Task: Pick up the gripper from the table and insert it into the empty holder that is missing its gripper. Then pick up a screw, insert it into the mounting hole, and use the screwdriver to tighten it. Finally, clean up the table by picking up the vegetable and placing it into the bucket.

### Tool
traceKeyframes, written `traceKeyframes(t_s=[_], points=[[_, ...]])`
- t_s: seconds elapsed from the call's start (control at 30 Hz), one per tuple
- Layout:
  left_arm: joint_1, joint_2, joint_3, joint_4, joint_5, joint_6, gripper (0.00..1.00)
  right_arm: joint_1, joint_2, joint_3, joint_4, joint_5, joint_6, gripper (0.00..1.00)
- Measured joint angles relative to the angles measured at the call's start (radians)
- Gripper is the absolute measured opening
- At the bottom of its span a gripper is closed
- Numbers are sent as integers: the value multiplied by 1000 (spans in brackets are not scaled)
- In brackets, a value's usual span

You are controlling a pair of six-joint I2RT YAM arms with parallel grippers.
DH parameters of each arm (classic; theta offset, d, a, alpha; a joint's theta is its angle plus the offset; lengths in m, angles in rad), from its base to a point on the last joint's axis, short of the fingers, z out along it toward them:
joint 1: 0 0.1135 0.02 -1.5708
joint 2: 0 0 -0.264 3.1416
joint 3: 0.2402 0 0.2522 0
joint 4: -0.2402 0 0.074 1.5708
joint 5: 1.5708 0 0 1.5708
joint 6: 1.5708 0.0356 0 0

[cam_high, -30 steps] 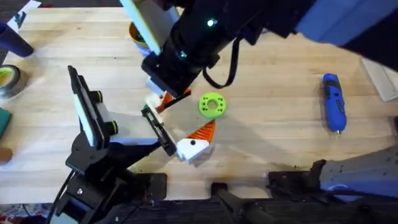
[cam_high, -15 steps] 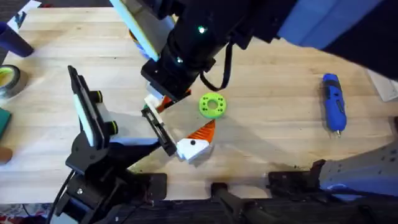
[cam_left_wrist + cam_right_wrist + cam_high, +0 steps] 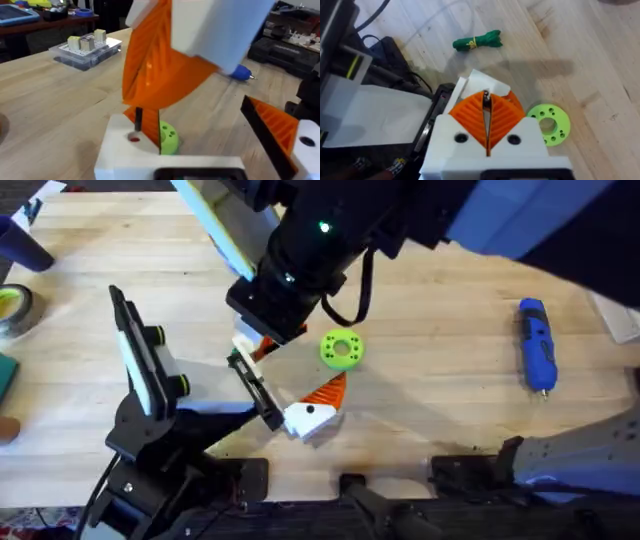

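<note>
**Screw poised over the mounting hole**

Nearest the bases, on the short flat black bar holder [image 3: 255,392] atop its stand: left gripper [image 3: 200,135] spread wide, gripping nothing, with a white finger block turning a red-marked mounting hole [image 3: 134,138] upward. Just above, reaching across: right gripper [image 3: 486,107], orange ribbed pads pinched shut on a thin dark screw [image 3: 138,116], tip at the hole, contact unclear. Beyond, flat on the light wooden plank table [image 3: 440,410]: lime-green ringed disc. Well apart, toward the right arm's side: blue pen-shaped screwdriver [image 3: 536,345]. Likely risks: tilted screw catching the rim and jamming; early release, then toppling and rolling away; descending pads knocking the finger block.
</note>
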Motion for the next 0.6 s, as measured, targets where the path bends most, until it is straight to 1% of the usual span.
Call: traceKeyframes(t_s=[0.6], points=[[0,0,0,0,0,-4,990,0,56,2,3,-1,-1,7]])
